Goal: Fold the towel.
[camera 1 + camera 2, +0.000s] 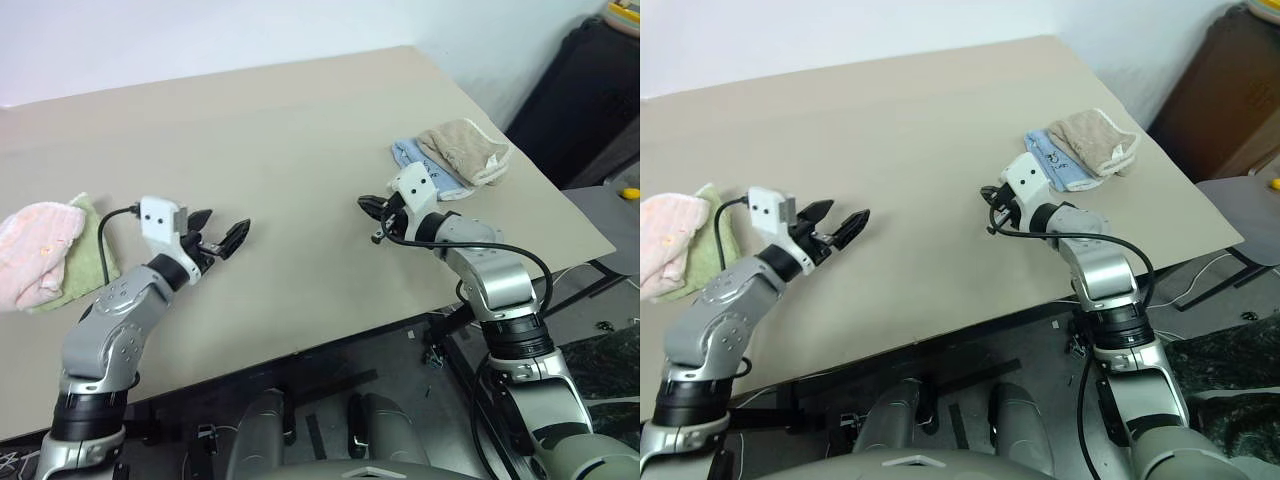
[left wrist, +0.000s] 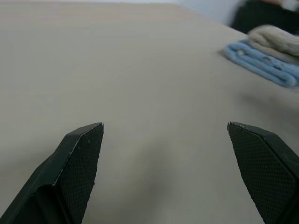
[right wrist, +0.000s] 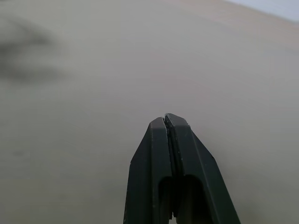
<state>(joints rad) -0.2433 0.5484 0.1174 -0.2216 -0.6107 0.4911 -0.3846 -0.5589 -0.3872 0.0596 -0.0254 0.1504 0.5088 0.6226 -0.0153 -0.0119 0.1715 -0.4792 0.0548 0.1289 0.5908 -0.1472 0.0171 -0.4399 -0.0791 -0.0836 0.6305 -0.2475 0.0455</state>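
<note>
Left eye view. The towel (image 1: 38, 250), pale pink, lies bunched on top of a light green towel (image 1: 82, 268) at the left edge of the surface (image 1: 300, 150). It is folded over in a loose lump, not flat. The left tool (image 1: 224, 235) hangs above bare surface, well apart from the towel, with its jaws spread and nothing between them. The right tool (image 1: 371, 206) is closed on nothing, near the middle of the surface. A tan towel (image 1: 465, 148) rests on a blue cloth (image 1: 425, 170) at the far right.

Right eye view. Same layout. The left tool points away from the pink towel, toward the centre.

Left wrist view. Both fingers (image 2: 79, 163) stand wide apart over bare surface. The blue cloth and tan towel lie ahead in the distance.

Right wrist view. The fingers (image 3: 175, 154) are pressed together, with empty surface beyond.

Assessment. In my judgement the fold looks either complete or not yet begun; the frames do not settle which. If the step in hand is a fresh grasp, the left tool should turn back to the towel, approach low, and take one edge or corner of the pink layer only, keeping clear of the green towel beneath. The terry is likely to drag and cling, so a slow lift is advised.
</note>
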